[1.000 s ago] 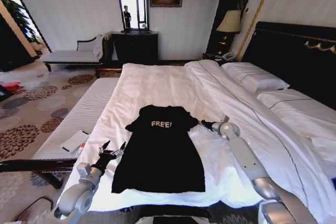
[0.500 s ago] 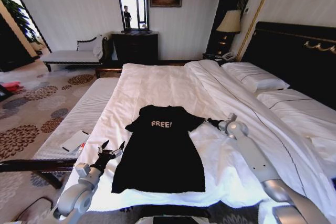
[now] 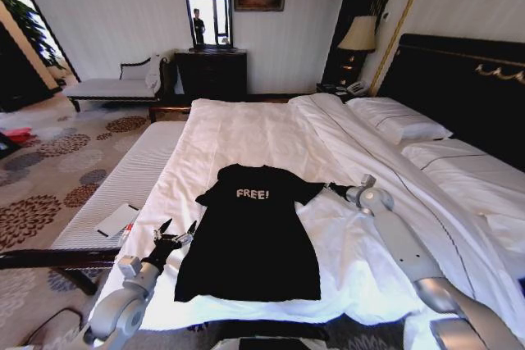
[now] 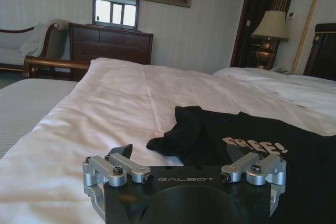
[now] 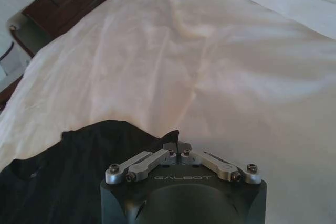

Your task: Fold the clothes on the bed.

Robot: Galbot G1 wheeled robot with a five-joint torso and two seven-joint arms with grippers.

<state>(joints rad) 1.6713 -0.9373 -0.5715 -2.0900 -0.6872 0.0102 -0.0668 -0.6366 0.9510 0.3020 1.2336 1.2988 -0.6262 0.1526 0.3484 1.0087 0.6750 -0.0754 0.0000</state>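
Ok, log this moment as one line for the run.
left gripper: open, beside T-shirt | right gripper: shut on T-shirt sleeve | T-shirt flat on bed

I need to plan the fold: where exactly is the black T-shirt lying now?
In the head view, the black T-shirt lies flat on the bed near its foot edge, between the open left gripper and the right gripper shut on its sleeve.

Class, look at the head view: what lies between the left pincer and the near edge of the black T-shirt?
Only bare white duvet: a narrow strip separates the open left pincer from the T-shirt.
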